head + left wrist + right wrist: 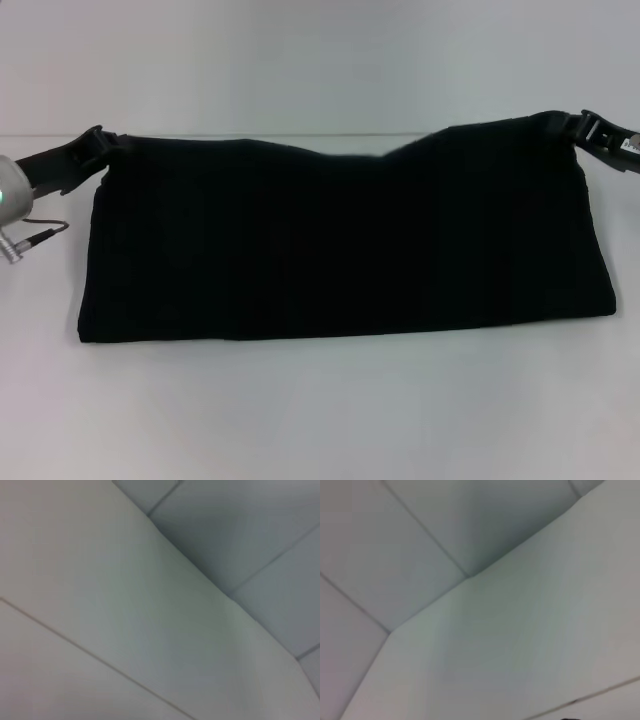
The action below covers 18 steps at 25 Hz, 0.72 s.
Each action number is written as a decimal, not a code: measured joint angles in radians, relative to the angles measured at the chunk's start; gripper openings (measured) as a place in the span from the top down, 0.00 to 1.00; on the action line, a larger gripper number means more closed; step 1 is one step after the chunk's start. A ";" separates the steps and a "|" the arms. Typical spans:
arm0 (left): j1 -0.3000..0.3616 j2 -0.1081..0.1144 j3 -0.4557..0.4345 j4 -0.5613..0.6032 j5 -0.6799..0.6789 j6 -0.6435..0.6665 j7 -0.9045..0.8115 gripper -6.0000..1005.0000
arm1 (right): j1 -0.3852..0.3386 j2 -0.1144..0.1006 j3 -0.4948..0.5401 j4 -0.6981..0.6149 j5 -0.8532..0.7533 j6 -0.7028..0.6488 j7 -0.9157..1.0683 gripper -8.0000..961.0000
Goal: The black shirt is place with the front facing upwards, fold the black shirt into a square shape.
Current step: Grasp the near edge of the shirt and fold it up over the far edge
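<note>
Across the white tabletop (320, 420) lies the black shirt (340, 240), already folded into a wide band that fills most of the head view from left to right. Its near edge rests flat and fairly straight on the surface, while its far edge is held up at both corners and sags in the middle, so the cloth hangs between the two arms. No print or label shows on the upper face.

At the far left corner, the left gripper (100, 148) has its jaws clamped on the shirt; at the far right corner, the right gripper (572, 124) pinches the cloth the same way and sits slightly higher. Both wrist views show only pale panels and seams, with no cloth in them.

The step in hand looks like laying the held far edge down on the far side. To do it well, I judge that both arms should travel together at a matched height and keep the edge taut enough to take out the middle sag. The lifted edge should land parallel to the near edge, and neither grip should let go until the cloth lies flat.
</note>
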 joint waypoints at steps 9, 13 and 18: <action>-0.023 -0.027 0.003 -0.033 -0.055 -0.095 0.083 0.97 | 0.013 0.019 -0.010 0.020 0.043 0.105 -0.063 0.85; -0.037 -0.044 0.003 -0.038 -0.059 -0.142 0.110 0.95 | 0.032 0.037 -0.016 0.031 0.044 0.188 -0.096 0.85; -0.051 -0.079 0.002 -0.044 -0.108 -0.230 0.172 0.93 | 0.055 0.052 -0.023 0.053 0.048 0.242 -0.211 0.84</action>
